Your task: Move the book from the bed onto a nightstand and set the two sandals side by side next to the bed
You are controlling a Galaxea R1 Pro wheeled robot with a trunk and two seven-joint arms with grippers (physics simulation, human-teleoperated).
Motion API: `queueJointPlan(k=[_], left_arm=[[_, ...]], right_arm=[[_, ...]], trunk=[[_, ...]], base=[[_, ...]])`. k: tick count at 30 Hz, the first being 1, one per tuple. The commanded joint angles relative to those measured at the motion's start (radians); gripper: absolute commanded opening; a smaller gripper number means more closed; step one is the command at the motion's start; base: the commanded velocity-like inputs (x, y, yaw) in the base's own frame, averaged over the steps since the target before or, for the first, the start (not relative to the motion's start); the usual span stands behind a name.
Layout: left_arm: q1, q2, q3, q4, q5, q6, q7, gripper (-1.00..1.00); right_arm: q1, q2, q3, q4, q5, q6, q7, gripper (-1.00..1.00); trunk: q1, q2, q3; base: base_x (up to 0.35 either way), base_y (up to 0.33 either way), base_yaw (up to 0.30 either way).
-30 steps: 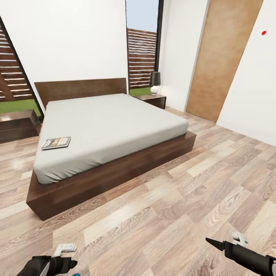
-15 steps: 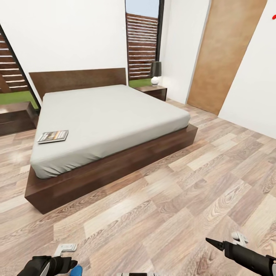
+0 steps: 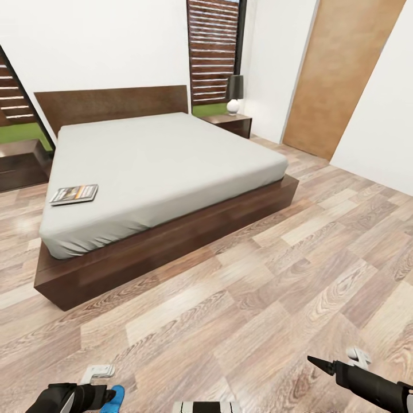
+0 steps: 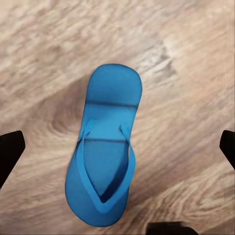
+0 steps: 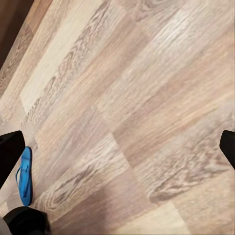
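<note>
My left hand (image 4: 117, 147) spread wide, holding nothing, above 1 blue sandal (image 4: 105, 147) flat on the wood floor (image 4: 44, 58), centre frame | my right hand (image 5: 117, 142) also spread, unloaded | book (image 3: 74, 194) on bed (image 3: 166, 155), left edge | sandal likely light, thin, bendy: pinch sole's sides at mid-length, not the straps.

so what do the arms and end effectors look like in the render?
In the head view, both arms are matte black and rounded. The left end effector carries a pale grey bracket-like part on top. The right end effector tapers to slim pointed black fingers, with a small light-grey fitting behind them. Both wrist views show black fingertips at the frame edges. No cables or markings are visible.
</note>
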Motion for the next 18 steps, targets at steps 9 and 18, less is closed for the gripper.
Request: queueJointPlan(k=[9, 18], left_arm=[[0.0, -0.001, 0.005, -0.002, 0.0, 0.007, -0.005, 1.0], [0.0, -0.001, 0.005, -0.002, 0.0, 0.007, -0.005, 1.0]], right_arm=[[0.0, -0.001, -0.001, 0.0, -0.004, 0.006, 0.001, 1.0], [0.0, 0.0, -0.001, 0.0, -0.004, 0.006, 0.002, 1.0]], trunk=[[0.004, -0.002, -0.036], [0.008, -0.005, -0.071]], base=[[0.0, 0.0, 0.0], [0.0, 0.0, 0.0]])
